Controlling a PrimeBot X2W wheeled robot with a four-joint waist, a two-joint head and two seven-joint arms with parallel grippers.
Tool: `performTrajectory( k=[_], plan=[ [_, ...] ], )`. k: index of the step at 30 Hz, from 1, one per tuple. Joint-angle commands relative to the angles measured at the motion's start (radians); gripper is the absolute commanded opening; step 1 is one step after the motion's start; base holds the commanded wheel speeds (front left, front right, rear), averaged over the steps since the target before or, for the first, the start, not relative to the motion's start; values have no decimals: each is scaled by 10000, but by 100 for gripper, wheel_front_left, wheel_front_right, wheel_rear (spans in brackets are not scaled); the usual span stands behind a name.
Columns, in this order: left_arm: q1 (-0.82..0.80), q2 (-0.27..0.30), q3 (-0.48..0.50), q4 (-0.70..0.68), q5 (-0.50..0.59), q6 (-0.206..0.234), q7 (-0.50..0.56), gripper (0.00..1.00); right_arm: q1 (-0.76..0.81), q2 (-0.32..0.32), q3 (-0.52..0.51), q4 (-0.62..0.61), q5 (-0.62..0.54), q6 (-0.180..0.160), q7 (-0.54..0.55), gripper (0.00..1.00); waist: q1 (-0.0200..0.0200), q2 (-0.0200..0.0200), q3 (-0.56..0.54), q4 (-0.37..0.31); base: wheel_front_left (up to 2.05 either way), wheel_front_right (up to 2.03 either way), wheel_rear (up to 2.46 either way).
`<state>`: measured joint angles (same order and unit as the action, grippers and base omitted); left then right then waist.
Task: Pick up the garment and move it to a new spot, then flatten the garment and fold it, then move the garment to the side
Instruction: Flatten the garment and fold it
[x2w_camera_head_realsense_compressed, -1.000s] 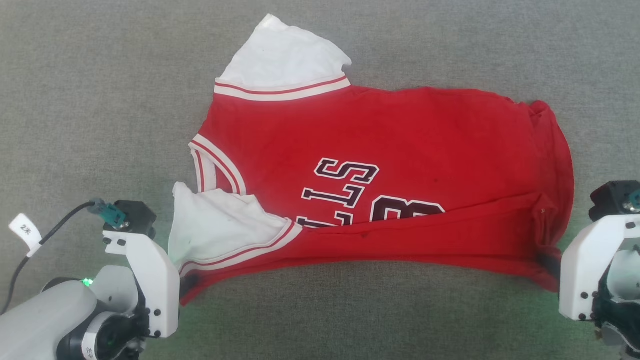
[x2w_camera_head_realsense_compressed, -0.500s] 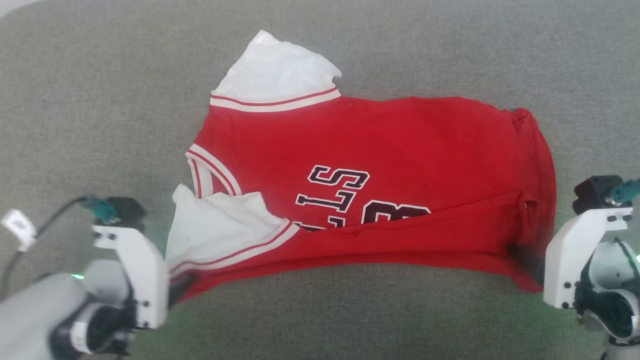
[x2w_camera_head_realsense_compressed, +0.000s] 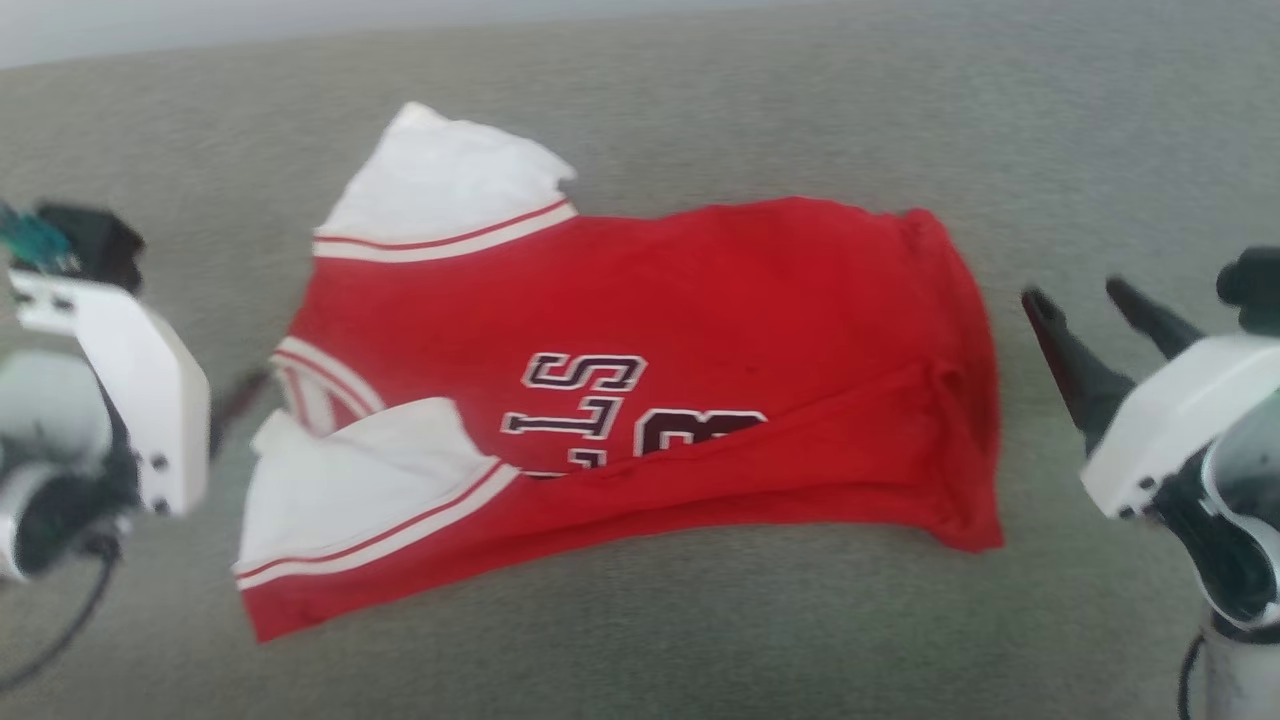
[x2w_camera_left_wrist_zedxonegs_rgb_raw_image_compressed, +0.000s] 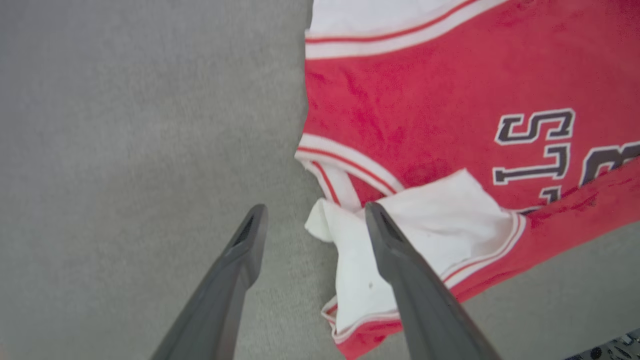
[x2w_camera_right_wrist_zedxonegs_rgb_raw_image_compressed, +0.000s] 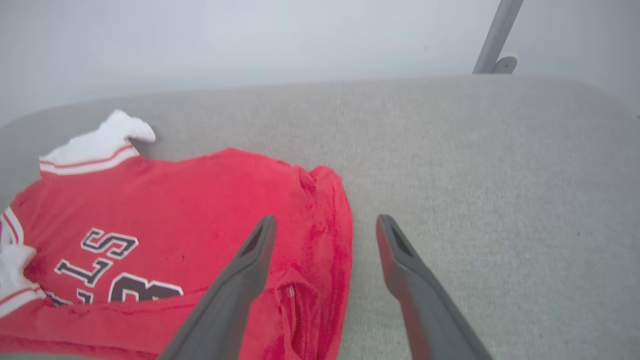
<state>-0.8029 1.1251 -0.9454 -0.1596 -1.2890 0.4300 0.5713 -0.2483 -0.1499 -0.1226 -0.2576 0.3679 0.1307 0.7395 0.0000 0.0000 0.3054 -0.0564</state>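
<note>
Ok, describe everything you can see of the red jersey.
The red jersey lies on the grey cloth surface, stretched sideways across the head view, soft and slightly creased. Two white short sleeves with red-and-white striped trim stick out at its left end. Its near edge is folded up over part of the black, white-outlined lettering. The left hand and right hand stand open at its two ends, gripping nothing.

Garment (x2w_camera_head_realsense_compressed: 700, 290), red face: black, white-outlined lettering (x2w_camera_head_realsense_compressed: 585, 372), lying sideways. "S" and "L" read clearly; the next letter is cut off by a fold. Beside them is a large numeral (x2w_camera_head_realsense_compressed: 665, 435), half covered and not surely readable.
</note>
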Motion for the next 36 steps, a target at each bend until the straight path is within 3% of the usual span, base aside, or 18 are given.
performTrajectory(
  k=[1, 5, 9, 10, 13, 17, 22, 30, 31, 32, 36],
  plan=[
    [-342, -63, 75, 186, 246, -186, 66, 100, -219, 68, 107, -54, -33, 0, -464, 100, 0, 0, 60, -474, 0, 0, 0],
    [-1204, -402, 195, 1090, 698, -882, -10, 100, -730, 134, 686, 88, -189, 2, -2101, 100, 0, 0, 258, -1210, 0, 0, 0],
    [-2058, -822, 253, 2403, 1168, -1800, -198, 100, -1228, 371, 1070, 420, -469, 2, -3882, 100, 0, 0, 557, -1916, 0, 0, 0],
    [-2405, -1064, 260, 3109, 1327, -2228, -243, 100, -1393, 525, 1148, 658, -581, 2, -4607, 100, 0, 0, 728, -2228, 0, 0, 0],
    [-2975, -1309, 255, 4158, 1599, -2769, -276, 100, -1524, 682, 1441, 986, -683, 2, -5283, 100, 0, 0, 1002, -2603, 0, 0, 0],
    [-3559, -1697, 226, 5512, 1733, -3395, -260, 100, -1620, 793, 1634, 1343, -719, 2, -5759, 100, 0, 0, 1357, -2934, 0, 0, 0],
    [-4086, -2210, 80, 7042, 1906, -3874, -107, 100, -1679, 867, 1748, 1572, -732, 2, -5894, 100, 0, 0, 1675, -3080, 0, 0, 0],
    [-4215, -3086, -401, 9239, 2009, -4023, 610, 100, -1793, 918, 1939, 1668, -581, 2, -5512, 100, 0, 0, 1923, -2979, 0, 0, 0],
    [-4202, -3183, -446, 9523, 1978, -3992, 765, 58, -1815, 925, 2037, 1693, -505, 2, -5359, 100, 0, 0, 1943, -2955, 0, 0, 0],
    [-4181, -3303, -452, 9799, 1895, -3895, 950, 0, -1836, 875, 2119, 1712, -494, 2, -5186, 100, 0, 0, 1958, -2922, 0, 0, 0],
    [-4412, -3799, -491, 10313, 1872, -3996, 1041, 0, -2067, 729, 2337, 1800, -257, 2, -4448, 100, 0, 0, 1998, -2716, 0, 0, 0]
  ],
)
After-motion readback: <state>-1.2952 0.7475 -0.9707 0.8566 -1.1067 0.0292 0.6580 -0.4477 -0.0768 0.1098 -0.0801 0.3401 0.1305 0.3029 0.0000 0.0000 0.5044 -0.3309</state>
